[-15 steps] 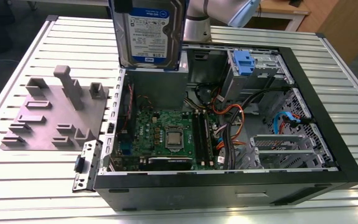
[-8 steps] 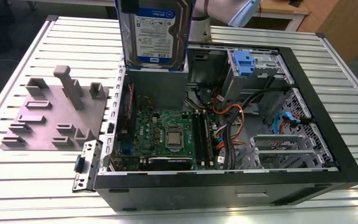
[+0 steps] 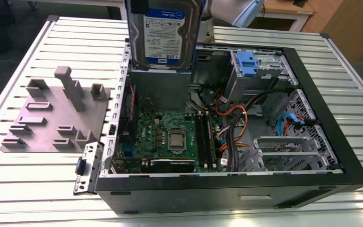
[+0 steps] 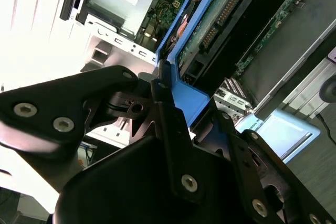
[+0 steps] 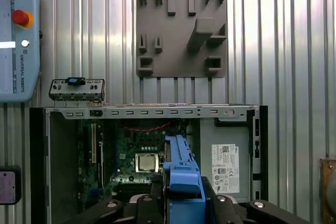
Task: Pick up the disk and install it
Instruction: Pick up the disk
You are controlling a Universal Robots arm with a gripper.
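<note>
A: Gripper status?
B: Clamped: the gripper [image 5: 182, 190] pinches the disk [image 3: 164, 35] by its blue carrier frame.
A: Disk position?
B: Held upright in the air above the open computer case [image 3: 232, 194], label facing outward in the exterior view. The case lies on the slatted table [image 3: 30, 189], beside the grey fixture plate [image 3: 43, 127].

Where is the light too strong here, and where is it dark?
In the second wrist view the table is washed out to white, while the fingers gripping the disk are dark. In the first wrist view bright streaks lie along the table's ribs. The exterior view is evenly lit.
</note>
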